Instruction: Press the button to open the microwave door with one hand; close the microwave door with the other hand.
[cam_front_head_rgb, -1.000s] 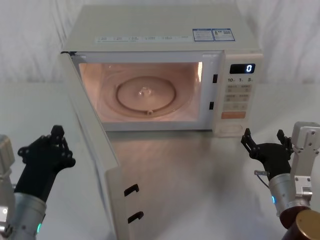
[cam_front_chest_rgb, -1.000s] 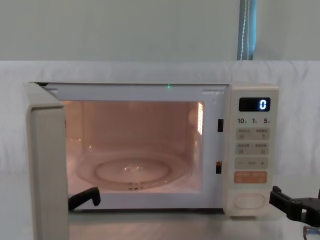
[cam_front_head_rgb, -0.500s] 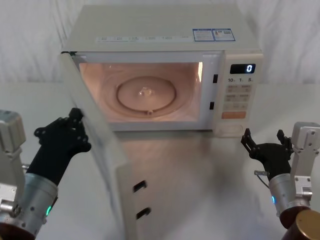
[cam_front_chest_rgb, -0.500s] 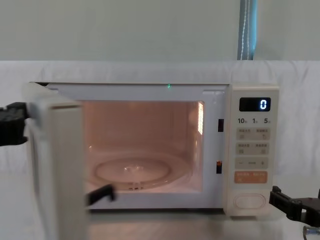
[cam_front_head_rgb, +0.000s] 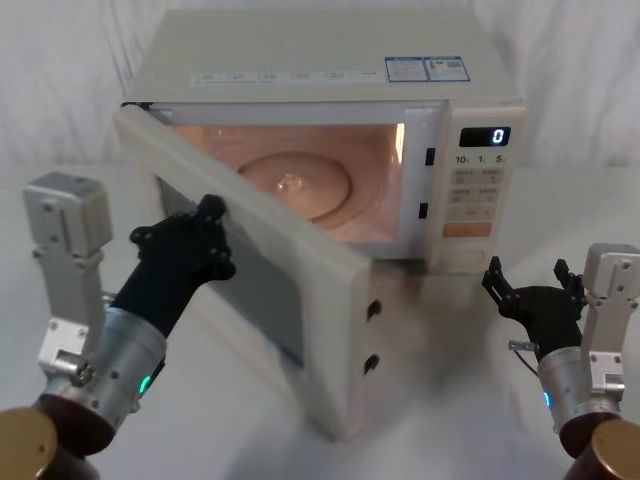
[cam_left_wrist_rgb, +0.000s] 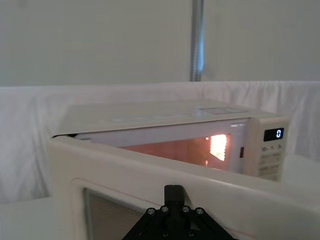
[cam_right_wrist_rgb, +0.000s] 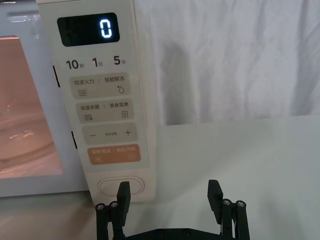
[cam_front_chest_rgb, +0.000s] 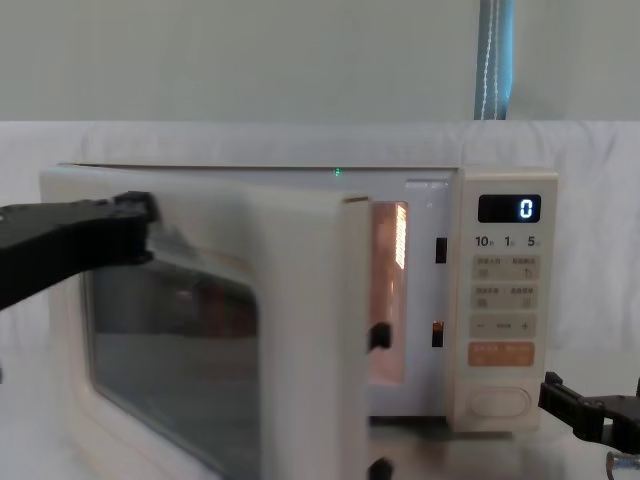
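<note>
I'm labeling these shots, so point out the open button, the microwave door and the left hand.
button (cam_right_wrist_rgb: 121, 186), right wrist view, middle of the oval key.
microwave door (cam_front_head_rgb: 262, 283), head view, on its glass window.
left hand (cam_front_head_rgb: 192, 237), head view, black fingers against the door.

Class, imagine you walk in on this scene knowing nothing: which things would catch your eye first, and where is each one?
The wide cream microwave door with its dark glass window stands half open, angled out from the glowing orange cavity, with the black left gripper pressed against its outer face. On the narrow control panel to the right, a lit "0" display sits above the large cream oval button. The black right gripper waits open, low before that button.
</note>
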